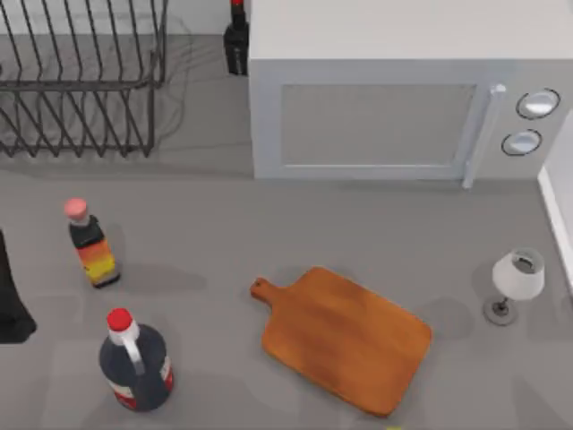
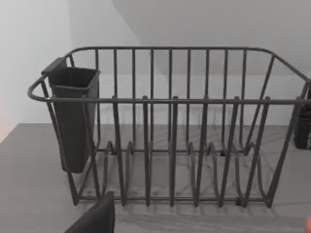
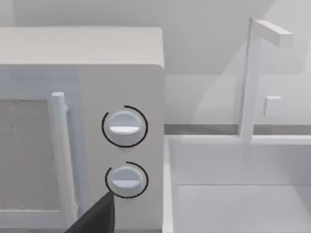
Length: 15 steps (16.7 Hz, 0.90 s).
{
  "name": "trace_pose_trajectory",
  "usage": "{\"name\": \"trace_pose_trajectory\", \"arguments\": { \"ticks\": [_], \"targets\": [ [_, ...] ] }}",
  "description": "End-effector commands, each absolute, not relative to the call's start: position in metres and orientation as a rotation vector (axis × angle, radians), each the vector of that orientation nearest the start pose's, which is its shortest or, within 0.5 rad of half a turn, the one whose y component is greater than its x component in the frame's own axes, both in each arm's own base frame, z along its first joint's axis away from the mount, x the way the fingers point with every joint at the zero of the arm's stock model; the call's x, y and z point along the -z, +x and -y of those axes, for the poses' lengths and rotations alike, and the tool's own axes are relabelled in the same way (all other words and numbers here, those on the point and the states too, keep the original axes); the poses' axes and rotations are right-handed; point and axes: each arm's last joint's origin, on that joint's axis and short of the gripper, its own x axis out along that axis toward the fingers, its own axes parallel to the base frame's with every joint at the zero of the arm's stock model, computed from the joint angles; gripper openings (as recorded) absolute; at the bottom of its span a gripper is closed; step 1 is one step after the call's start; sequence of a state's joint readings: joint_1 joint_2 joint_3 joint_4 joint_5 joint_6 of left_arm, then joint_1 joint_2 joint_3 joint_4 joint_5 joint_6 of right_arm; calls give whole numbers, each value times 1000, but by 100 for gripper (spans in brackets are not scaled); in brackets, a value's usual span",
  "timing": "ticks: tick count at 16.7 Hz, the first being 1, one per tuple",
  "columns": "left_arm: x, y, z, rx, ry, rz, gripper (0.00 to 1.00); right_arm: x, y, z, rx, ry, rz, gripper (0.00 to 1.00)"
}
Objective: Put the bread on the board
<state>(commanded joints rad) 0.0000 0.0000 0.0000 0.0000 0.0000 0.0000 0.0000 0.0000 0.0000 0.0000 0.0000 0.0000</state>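
One board [image 1: 345,339], three bottles [image 1: 91,244], one microwave [image 1: 394,98], one rack [image 1: 81,81].

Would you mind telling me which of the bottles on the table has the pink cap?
It is the small bottle with the orange label, left of the board. The large dark bottle in front of it has a red cap and a handle.
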Motion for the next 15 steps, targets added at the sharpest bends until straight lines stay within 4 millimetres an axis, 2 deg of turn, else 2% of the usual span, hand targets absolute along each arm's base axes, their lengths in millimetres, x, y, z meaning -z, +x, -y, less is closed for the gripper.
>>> {"name": "trace_pose_trajectory", "arguments": {
  "ticks": [4,9,12,15],
  "targets": [
    [-165,106,0,-10,5,-32,100,-160,106,1,0,0,0,100],
    [-201,116,-7,-63,25,-263,100,-160,106,1,0,0,0,100],
    [-224,141,-15,-92,27,-503,100,-160,106,1,0,0,0,100],
    [-229,185,-28,-109,15,-800,100,-160,106,1,0,0,0,100]
  ]
}}
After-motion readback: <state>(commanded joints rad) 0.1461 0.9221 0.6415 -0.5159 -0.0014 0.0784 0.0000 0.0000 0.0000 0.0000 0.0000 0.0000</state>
